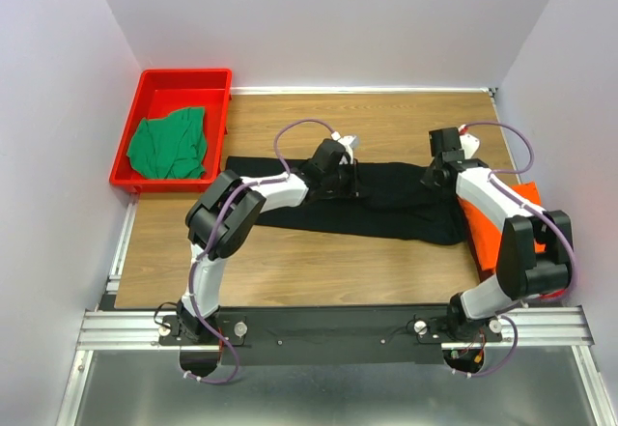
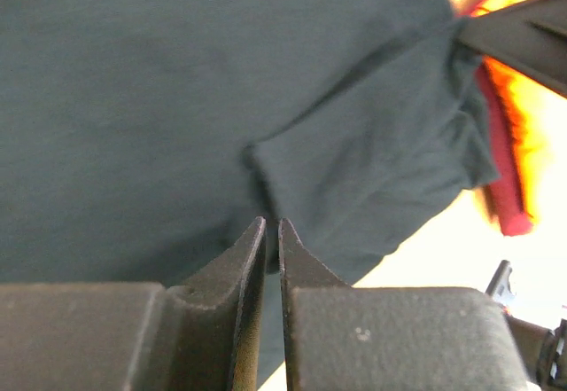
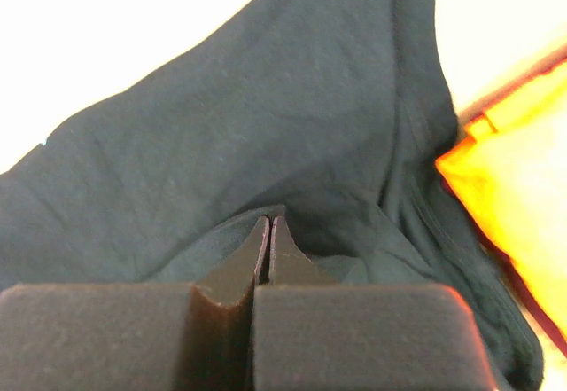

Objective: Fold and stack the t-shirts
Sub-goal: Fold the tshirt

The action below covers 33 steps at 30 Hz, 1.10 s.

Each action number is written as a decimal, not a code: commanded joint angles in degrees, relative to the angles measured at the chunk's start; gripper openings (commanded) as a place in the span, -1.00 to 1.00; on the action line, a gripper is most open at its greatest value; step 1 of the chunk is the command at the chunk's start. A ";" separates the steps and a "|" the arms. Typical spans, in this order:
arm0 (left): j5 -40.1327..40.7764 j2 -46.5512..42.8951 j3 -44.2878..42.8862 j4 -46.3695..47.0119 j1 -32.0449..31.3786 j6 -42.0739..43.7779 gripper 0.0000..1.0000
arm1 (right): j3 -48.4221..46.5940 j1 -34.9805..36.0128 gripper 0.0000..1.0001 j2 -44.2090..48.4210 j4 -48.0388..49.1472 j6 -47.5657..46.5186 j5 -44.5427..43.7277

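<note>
Top view: black t-shirt [image 1: 386, 209] spread lengthwise mid-table [image 1: 319, 262], its right end touching the orange t-shirt [image 1: 483, 238] at the right edge. The green t-shirt [image 1: 172, 146] is heaped in the red tray [image 1: 183, 80] at far left, with bare wood free along the black shirt's near and far edges. Left wrist: left gripper [image 2: 272, 222] fully closed, tips at a folded shirt edge; a pinch cannot be told. Right wrist: right gripper [image 3: 269, 219] fully closed, tips against bunched black cloth, orange hem just beside.
</note>
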State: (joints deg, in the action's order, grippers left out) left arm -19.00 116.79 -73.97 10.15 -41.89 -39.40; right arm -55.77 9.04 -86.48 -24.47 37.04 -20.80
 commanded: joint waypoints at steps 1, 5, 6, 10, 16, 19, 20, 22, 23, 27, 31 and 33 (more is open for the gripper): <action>2.92 -1.57 1.11 1.71 0.67 -0.95 -0.65 | -3.99 0.10 -0.99 -3.16 2.76 0.40 -1.44; 3.62 -1.66 0.15 1.71 0.93 -0.51 -0.65 | -5.31 0.10 -0.99 -3.96 3.37 0.40 -1.18; 3.54 -1.57 -0.03 1.80 0.93 -0.33 -0.65 | -5.58 0.10 -0.99 -4.05 3.46 0.40 -1.09; 2.84 -1.31 -0.82 1.80 1.11 -0.07 -0.60 | -6.11 0.10 -0.99 -4.14 3.64 0.23 -0.65; 0.56 0.36 -2.93 1.80 1.11 0.64 -0.08 | -4.27 0.02 -0.99 -2.82 3.81 0.23 -0.21; -1.64 2.64 -4.51 1.45 1.11 0.55 -0.06 | -3.56 0.10 -0.99 -2.21 3.81 0.14 -0.03; -2.00 2.91 -4.86 1.36 1.11 0.46 -0.05 | -3.47 0.10 -0.99 -1.94 3.81 0.14 0.05; -2.53 3.53 -5.83 0.75 1.11 0.64 -0.05 | -3.29 0.01 -0.99 -1.77 3.81 0.14 0.40; -2.70 4.31 -6.26 0.31 1.11 0.81 -0.05 | -3.29 0.01 -0.99 -1.68 3.81 0.23 0.49; -2.88 6.25 -8.90 -2.24 0.85 1.34 -0.05 | -3.21 0.02 -0.99 -1.41 3.81 0.14 0.93; -2.35 7.31 -9.26 -3.56 0.32 1.52 -0.05 | -2.94 0.02 -0.99 -1.15 3.81 0.23 1.46; -2.26 7.57 -9.61 -3.91 0.23 1.60 -0.05 | -2.94 0.02 -0.99 -1.32 3.81 0.14 1.64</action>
State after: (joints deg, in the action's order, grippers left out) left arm -20.36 123.11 -81.95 8.03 -41.06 -38.89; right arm -59.55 9.04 -89.45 -21.45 37.04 -19.99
